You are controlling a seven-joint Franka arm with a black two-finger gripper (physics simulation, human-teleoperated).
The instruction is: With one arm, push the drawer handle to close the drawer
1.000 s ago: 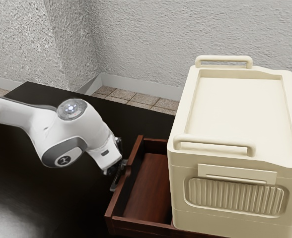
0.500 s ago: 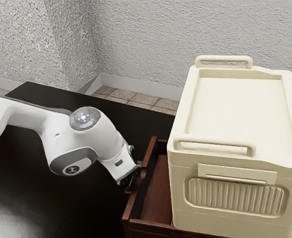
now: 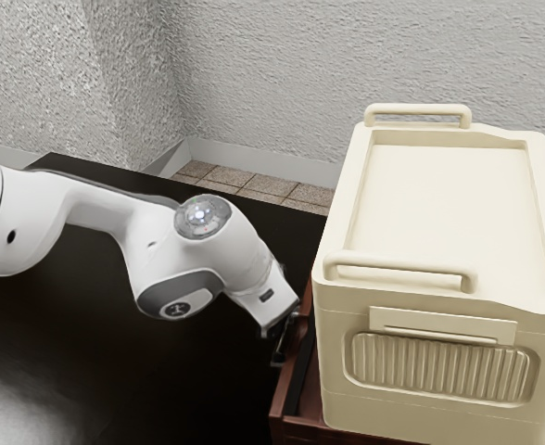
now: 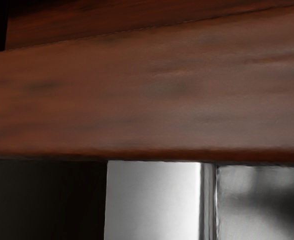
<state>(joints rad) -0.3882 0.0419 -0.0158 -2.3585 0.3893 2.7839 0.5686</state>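
If pushed off-centre by the gripper [image 3: 283, 344] (cannot tell whether wide or narrow), expect skewing and jamming of the drawer [image 4: 147, 95].

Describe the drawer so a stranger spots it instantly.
Find the big cream box on the black table. Low on the side facing the robot arm, the drawer pokes out. Its reddish-brown wood sets it apart from box and table.

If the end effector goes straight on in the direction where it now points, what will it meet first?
Most likely the wooden drawer front, which lies right at the tip of the end effector. Whether they touch or a small gap remains, I cannot tell.
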